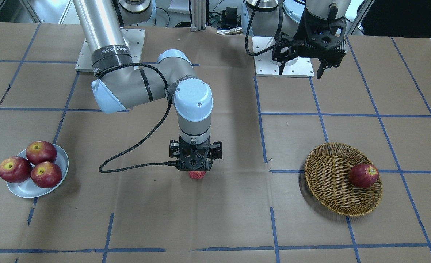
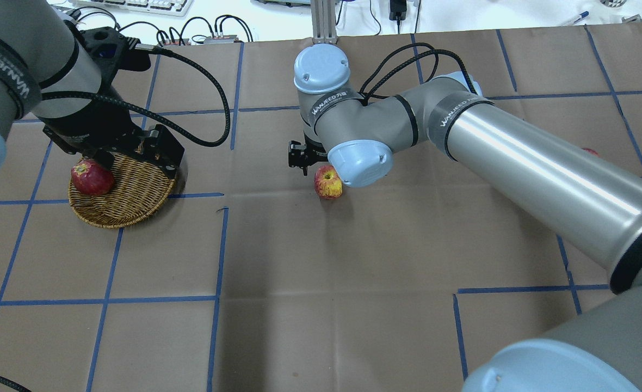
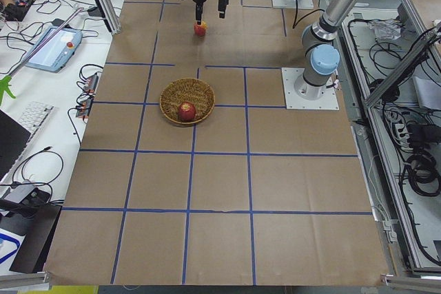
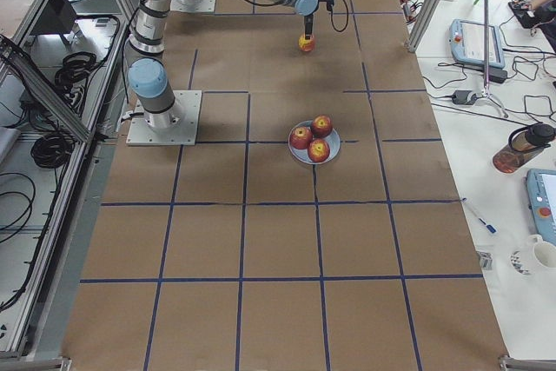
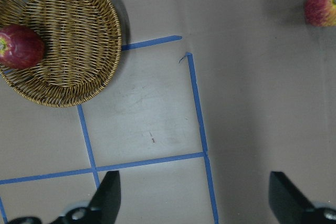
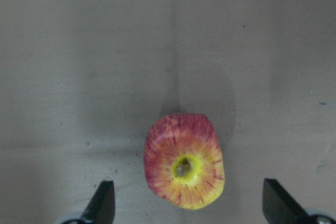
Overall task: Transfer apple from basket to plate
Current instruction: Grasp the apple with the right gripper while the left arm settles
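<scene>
The streaky pinkish-red apple (image 1: pixel 196 175) with a wide yellow stem patch lies on the brown paper at the table's middle, outside the basket and the plate. It also shows in the overhead view (image 2: pixel 327 182) and the right wrist view (image 6: pixel 184 161). My right gripper (image 1: pixel 195 167) hangs straight over it, open, its fingers (image 6: pixel 105 200) wide apart on either side and not touching it. The wicker basket (image 1: pixel 332 149) holds one darker red apple (image 1: pixel 363 175). The white-grey plate (image 1: pixel 25 188) holds three dark red apples. My left gripper (image 1: pixel 301 65) is open and empty, raised near its base.
Blue tape lines cross the brown paper. The left arm's base plate (image 1: pixel 285 67) and the right arm's base plate (image 1: pixel 109 47) sit at the robot's side of the table. The right arm's cable (image 1: pixel 135 146) loops over the paper beside the gripper.
</scene>
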